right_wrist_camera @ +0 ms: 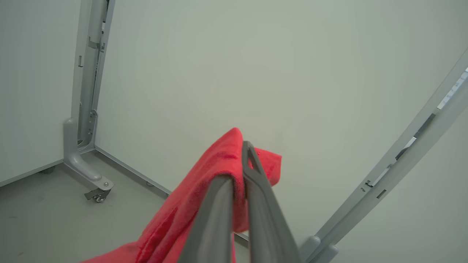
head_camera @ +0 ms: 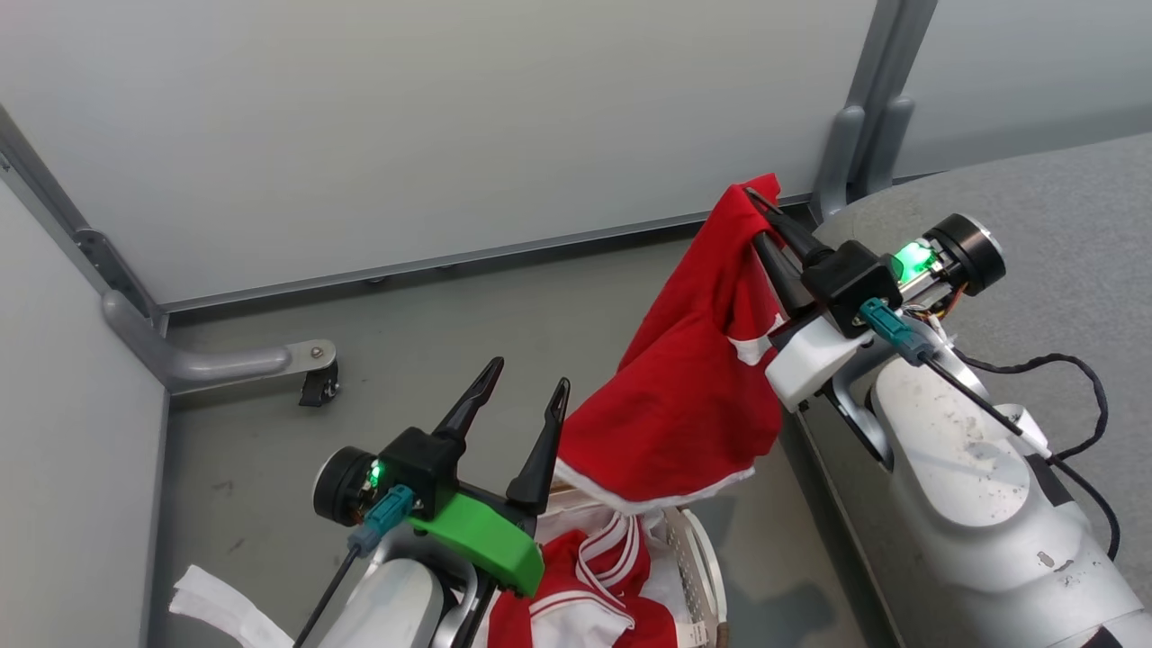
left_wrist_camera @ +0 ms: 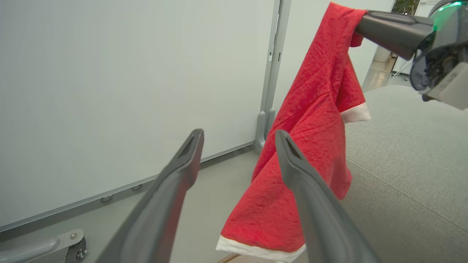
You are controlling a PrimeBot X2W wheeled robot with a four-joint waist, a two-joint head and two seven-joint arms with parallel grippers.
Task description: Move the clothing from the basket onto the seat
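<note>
A test lab (hardly a home): wheeled partition panels [head_camera: 405, 135] fence the grey floor [head_camera: 540, 333].

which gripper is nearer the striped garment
Left. The left gripper is right next to the striped garment; the right gripper is higher, by the couch, holding the plain red garment.
</note>
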